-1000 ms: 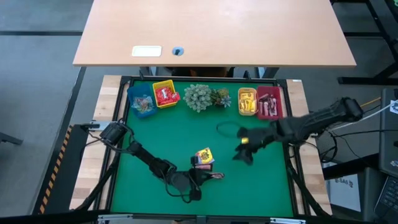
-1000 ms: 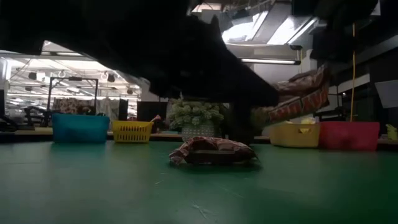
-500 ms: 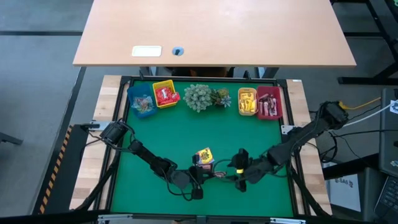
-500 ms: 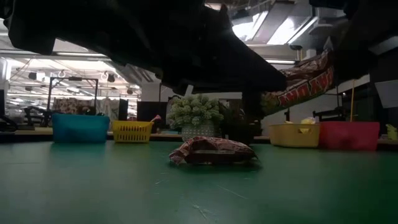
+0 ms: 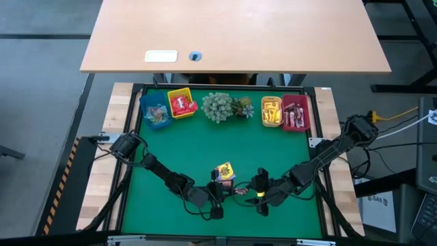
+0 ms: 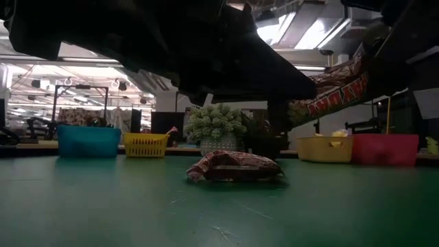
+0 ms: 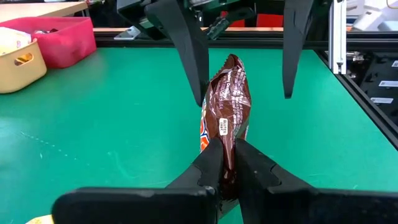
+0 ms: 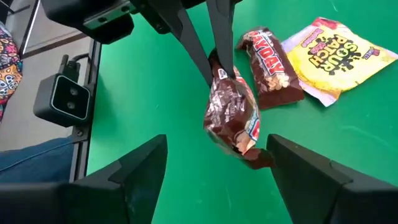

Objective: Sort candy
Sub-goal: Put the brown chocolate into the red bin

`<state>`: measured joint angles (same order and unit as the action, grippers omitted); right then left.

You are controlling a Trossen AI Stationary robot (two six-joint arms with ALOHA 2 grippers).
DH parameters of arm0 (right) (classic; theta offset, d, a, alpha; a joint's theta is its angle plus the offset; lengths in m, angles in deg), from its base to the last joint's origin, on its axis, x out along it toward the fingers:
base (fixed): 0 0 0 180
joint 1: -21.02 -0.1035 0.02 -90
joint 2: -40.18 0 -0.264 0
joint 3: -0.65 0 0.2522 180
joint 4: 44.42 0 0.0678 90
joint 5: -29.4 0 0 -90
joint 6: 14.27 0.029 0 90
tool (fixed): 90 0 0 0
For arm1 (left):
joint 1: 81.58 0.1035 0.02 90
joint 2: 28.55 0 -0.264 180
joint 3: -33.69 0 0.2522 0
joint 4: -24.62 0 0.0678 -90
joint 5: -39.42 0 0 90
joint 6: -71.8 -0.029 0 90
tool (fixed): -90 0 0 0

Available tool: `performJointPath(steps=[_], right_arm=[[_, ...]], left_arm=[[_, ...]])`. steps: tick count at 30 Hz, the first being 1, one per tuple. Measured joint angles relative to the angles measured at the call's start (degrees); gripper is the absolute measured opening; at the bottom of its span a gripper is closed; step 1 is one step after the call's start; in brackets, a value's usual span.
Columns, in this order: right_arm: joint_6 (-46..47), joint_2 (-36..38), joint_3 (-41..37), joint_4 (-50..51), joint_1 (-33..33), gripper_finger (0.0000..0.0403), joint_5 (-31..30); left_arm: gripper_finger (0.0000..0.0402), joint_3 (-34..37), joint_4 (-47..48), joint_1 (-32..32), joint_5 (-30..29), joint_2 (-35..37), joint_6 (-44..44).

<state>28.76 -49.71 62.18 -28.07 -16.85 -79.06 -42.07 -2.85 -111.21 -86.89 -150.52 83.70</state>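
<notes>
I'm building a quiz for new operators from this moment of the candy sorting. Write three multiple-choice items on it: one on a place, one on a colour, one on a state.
1. Where is the brown candy bar that the left gripper holds?
A. in the red bin
B. lifted off the green mat, between the two arms
C. on the wooden desk

2. What colour is the bin holding the red packets?
A. yellow
B. blue
C. white

3. How do the right gripper's fingers stand?
A. shut on the bar
B. shut on nothing
C. open on either side of the bar

Answers:
1 B: the left wrist view shows the pinched bar raised above the mat.
2 A: the high view shows red packets in a yellow bin.
3 C: the right wrist view shows its fingers spread, apart from the bar.
</notes>
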Motion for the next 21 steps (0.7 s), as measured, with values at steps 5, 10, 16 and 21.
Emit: performJointPath(steps=[5,10,16,21], right_arm=[[0.0,0.0,0.0,0.22,0.0,0.0243,0.87],[-0.02,0.0,0.0,0.31,0.0,0.017,1.51],[-0.02,0.0,0.0,0.41,0.0,0.0078,1.53],[-0.02,0.0,0.0,0.38,0.0,0.0014,1.55]], left_arm=[[0.0022,0.0,0.0,0.0,0.04,0.0,0.0],[0.0022,0.0,0.0,-0.02,0.13,0.04,0.0],[0.0022,-0.02,0.0,-0.04,0.17,0.07,0.0],[0.0022,-0.02,0.0,-0.04,0.11,0.07,0.0]])
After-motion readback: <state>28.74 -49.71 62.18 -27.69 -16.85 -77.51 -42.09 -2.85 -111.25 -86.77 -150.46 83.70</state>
